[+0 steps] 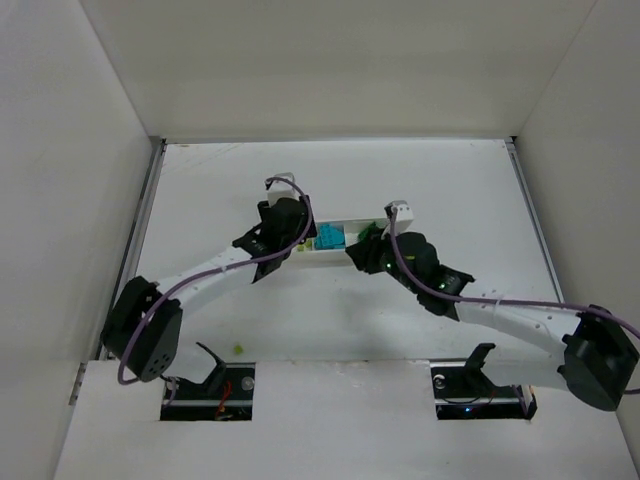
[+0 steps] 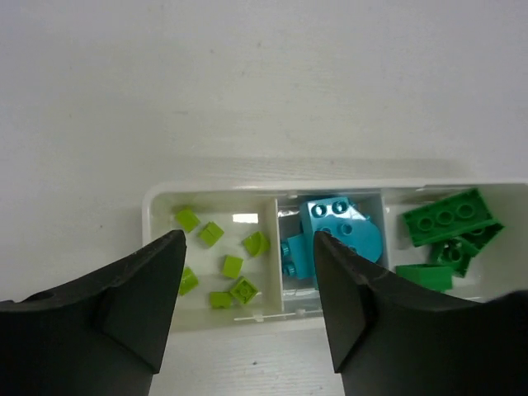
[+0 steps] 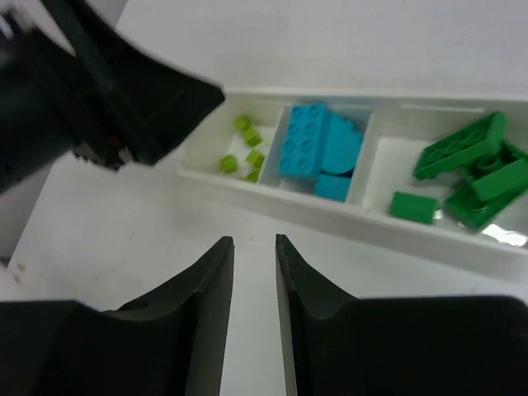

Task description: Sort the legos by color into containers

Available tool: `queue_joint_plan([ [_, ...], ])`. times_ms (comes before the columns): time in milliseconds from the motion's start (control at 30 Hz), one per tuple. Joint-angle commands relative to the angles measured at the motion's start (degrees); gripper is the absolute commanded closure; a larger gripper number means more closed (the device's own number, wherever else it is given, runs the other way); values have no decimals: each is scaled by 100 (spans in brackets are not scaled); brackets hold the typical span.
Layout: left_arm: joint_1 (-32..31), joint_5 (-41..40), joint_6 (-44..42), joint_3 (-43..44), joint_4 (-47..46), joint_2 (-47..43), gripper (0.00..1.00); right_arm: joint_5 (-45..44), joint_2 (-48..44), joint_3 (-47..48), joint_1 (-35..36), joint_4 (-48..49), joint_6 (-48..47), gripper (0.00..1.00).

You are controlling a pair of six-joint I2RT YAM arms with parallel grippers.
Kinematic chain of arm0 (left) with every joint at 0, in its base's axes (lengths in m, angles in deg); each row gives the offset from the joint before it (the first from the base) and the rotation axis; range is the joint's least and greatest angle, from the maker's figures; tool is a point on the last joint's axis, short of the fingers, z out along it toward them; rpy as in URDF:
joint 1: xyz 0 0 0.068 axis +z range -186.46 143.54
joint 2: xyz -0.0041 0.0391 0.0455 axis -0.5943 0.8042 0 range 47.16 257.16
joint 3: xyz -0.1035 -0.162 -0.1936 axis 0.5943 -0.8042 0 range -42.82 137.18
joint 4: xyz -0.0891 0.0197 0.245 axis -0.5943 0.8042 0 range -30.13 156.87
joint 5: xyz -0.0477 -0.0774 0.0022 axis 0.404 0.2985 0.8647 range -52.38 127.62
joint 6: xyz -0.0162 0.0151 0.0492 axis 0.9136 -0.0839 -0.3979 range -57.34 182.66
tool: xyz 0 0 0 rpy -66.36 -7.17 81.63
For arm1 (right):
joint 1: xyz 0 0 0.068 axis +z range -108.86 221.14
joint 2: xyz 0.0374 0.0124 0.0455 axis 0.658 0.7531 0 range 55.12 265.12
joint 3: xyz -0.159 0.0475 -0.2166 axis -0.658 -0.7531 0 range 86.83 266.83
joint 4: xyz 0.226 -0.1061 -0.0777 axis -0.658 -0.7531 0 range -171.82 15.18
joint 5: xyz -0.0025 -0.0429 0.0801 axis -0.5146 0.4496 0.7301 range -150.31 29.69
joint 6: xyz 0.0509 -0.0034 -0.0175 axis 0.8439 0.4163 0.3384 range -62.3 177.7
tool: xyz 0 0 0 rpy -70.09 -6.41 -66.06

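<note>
Tray [image 2: 157,216] held sorted legos: yellow-green [image 2: 231,266] in left compartment, cyan [image 2: 330,235] in middle, green [image 2: 445,216] in right. Left fingers [image 2: 165,280] spread, empty, over tray's left half. Right fingers [image 3: 216,280] nearly closed, empty, before tray.

White arms [image 1: 215,272], black joints, purple cables [image 1: 530,301]

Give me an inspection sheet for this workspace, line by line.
Surface: white table, one small yellow-green speck near the left base.
Job's things: white tray; yellow-green legos left, cyan legos middle, dark green legos right.
Clutter: nothing seen.
Grippers: left gripper open over the tray, empty; right gripper nearly closed, empty.
Cables: purple cable along each arm.
Surroundings: plain white walls.
</note>
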Motion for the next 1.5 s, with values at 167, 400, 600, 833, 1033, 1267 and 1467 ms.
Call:
queue_joint_plan([
  [167,288,-222,210,-565,0,-2427,8,891,1350,712,1878,963,-471,68],
  [400,649,-617,491,-724,1099,-4001,0,1094,3284,2056,2978,1210,-674,66],
  [600,1070,-654,632,-575,1574,-4617,0,682,4243,2707,3392,1210,-884,50],
  [833,1159,-495,738,-329,1786,-4758,0,5,4964,3384,3620,797,-1236,48],
  [1033,1089,-478,711,-390,1794,-4846,0,-462,5334,3885,3682,367,-1394,48],
  [1267,1150,-452,659,-469,1768,-4908,0,-515,5562,4035,3700,243,-1456,49],
  [1467,1185,-372,667,-522,1680,-4855,0,-383,5642,4097,3779,67,-1517,51],
])
